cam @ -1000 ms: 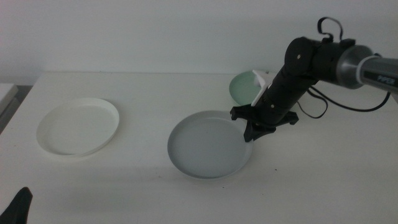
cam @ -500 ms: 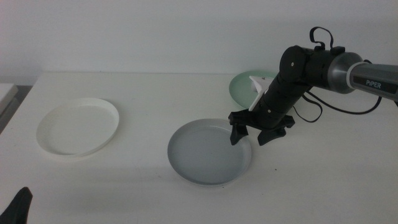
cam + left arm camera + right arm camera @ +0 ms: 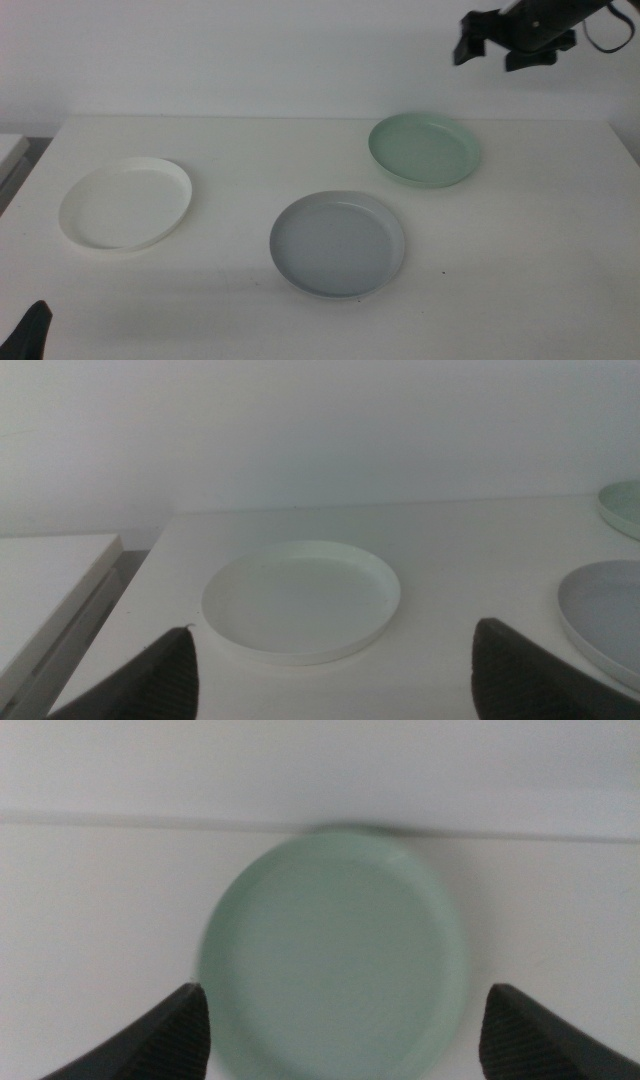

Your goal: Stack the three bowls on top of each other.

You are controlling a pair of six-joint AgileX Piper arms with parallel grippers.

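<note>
While the right gripper (image 3: 513,45) hangs high up at the back right, well above the bench (image 3: 520,260), its jaws are spread wide with nothing between them. In its wrist view the mint green bowl (image 3: 335,955) sits right between the 2 jaw tips, far below, so the gripper is pretty much over that bowl.

All 3 bowls are flat on the bench, none stacked, none touching. The mint green bowl (image 3: 424,148) is at the back right. The grey bowl (image 3: 337,243) is nearer the front, about the middle, with a clear gap to the green one. The white bowl (image 3: 125,204) is off to the left, well apart from the other 2.

The left gripper (image 3: 28,336) only pokes into the bottom left corner of the middle view. Its wrist view shows the jaws wide apart, holding nothing, looking at the white bowl (image 3: 301,600), with the grey bowl's (image 3: 605,610) edge off to one side.
</note>
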